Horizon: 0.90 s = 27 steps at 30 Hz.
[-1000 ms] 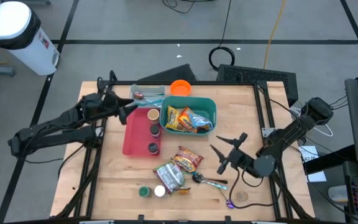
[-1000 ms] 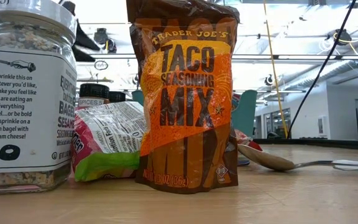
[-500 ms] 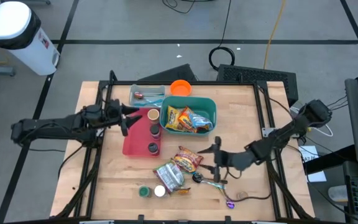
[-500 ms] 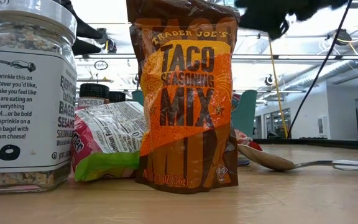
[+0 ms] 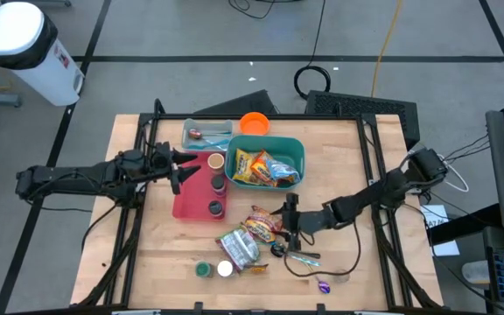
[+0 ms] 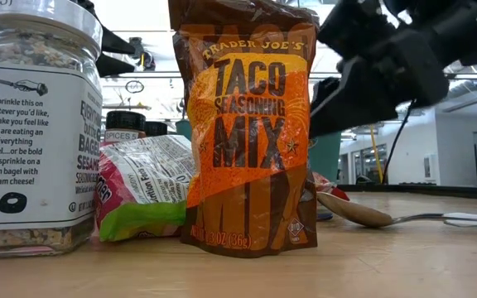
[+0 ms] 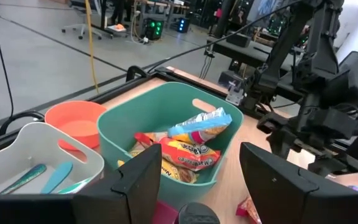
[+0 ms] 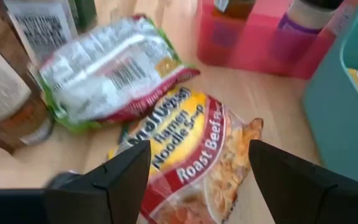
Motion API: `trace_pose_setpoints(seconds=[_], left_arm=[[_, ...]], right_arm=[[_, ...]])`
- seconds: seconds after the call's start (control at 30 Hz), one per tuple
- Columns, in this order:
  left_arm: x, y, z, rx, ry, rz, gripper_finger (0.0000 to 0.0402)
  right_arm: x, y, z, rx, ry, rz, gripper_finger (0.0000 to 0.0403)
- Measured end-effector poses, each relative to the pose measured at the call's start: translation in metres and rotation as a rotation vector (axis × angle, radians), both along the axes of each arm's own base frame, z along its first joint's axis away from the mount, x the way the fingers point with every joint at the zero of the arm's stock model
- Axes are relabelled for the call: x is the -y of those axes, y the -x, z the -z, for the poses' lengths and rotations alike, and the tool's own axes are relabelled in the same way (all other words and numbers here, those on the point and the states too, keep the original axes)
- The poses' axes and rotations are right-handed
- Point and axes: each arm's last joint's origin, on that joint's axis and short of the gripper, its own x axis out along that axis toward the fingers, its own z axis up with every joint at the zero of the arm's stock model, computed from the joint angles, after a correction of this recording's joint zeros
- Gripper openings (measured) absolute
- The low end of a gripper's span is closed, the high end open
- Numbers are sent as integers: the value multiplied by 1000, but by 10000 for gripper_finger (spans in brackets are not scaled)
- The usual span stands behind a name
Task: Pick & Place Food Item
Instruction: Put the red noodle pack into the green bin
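A Roast Beef ramen packet (image 8: 188, 146) (image 5: 265, 225) lies flat on the wooden table. My right gripper (image 8: 197, 149) (image 5: 289, 219) hangs just to its right, open, tipped down toward it, with a finger on either side and apart from it. It also shows dark at the upper right of the low view (image 6: 371, 74). My left gripper (image 7: 201, 165) (image 5: 175, 166) is open with nothing between its fingers. It is held above the left part of the red tray (image 5: 191, 197), facing the teal bin (image 7: 160, 124) (image 5: 296, 149).
The teal bin holds several food packets (image 5: 265, 168). Spice jars (image 5: 216, 182) stand in the red tray. A green-and-pink bag (image 5: 237, 248), an upright taco seasoning pouch (image 6: 247, 132), two small jars (image 5: 213, 269) and a spoon (image 5: 297, 255) lie near the ramen. An orange bowl (image 5: 254, 123) and a white tray (image 5: 206, 133) sit at the far edge.
My right gripper has come down and gone toward the table's left, up to the ramen packet, tipping its fingers downward. My left gripper has swung a little toward the near edge, over the red tray. Nothing on the table has moved.
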Motion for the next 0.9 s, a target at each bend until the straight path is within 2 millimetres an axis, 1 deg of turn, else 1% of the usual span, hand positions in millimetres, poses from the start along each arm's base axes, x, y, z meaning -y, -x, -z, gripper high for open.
trace_pose_setpoints(seconds=[0.2,0.33,0.57,0.9], left_arm=[[0,0,0,-1,0,0,225],[0,0,0,-1,0,0,225],[0,0,0,-2,-2,1,225],[0,0,0,-4,-7,4,225]], right_arm=[[3,-4,19,-74,6,-53,263],[9,-6,28,-118,4,-28,258],[15,-6,31,-144,-20,12,236],[14,-5,30,-166,-45,-28,181]])
